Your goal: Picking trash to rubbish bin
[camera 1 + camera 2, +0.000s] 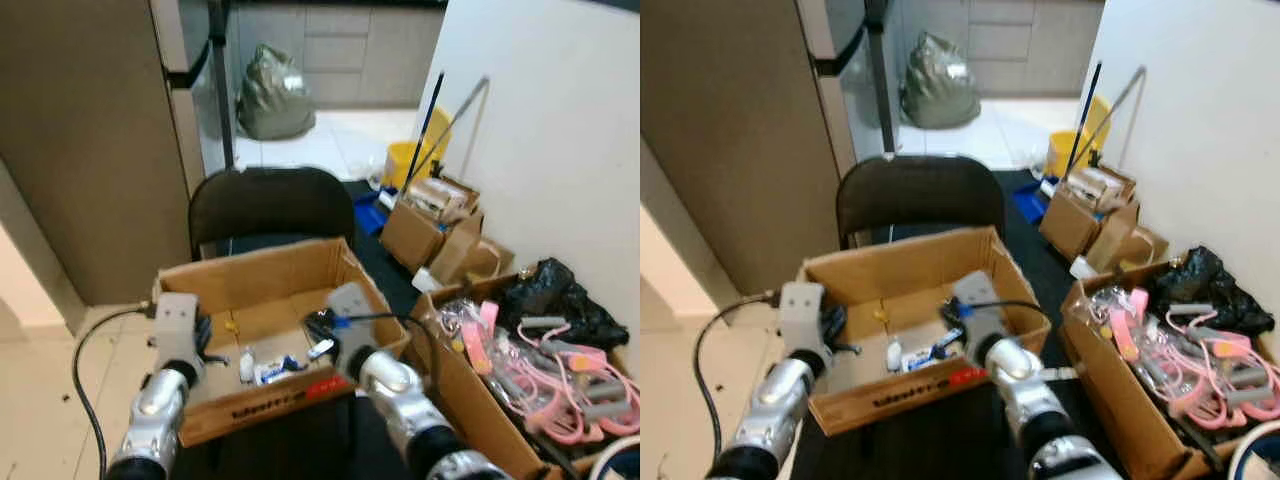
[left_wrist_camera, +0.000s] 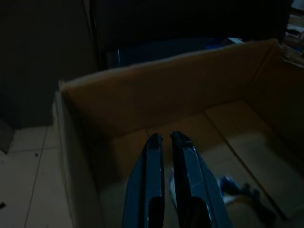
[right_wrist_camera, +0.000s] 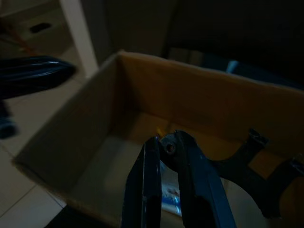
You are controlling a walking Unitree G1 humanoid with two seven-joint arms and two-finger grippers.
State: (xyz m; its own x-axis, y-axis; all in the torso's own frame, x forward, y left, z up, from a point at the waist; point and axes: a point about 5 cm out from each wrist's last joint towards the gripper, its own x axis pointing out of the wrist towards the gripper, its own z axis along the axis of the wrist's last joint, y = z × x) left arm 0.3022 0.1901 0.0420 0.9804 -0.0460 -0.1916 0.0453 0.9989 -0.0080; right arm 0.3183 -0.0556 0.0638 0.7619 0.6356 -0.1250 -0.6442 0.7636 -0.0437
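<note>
An open cardboard box [image 1: 250,262] stands on a black chair [image 1: 265,200] in front of me. Inside lie a small white bottle [image 1: 246,365], a blue-and-white wrapper [image 1: 280,368] and a yellow scrap [image 1: 232,324]. My left gripper [image 1: 212,350] hangs over the box's left side, its fingers [image 2: 153,156] shut with nothing between them. My right gripper [image 1: 318,328] reaches in over the right part of the box. Its fingers [image 3: 145,180] are shut above the wrapper [image 3: 168,202], and they hold a black forked piece.
A second box [image 1: 470,390] with pink cables [image 1: 560,390] and a black bag [image 1: 555,290] stands at my right, along the white wall. Behind the chair are smaller boxes [image 1: 435,220], a yellow bucket [image 1: 410,160] and a green rubbish bag [image 1: 270,95]. A brown cabinet [image 1: 80,140] rises at the left.
</note>
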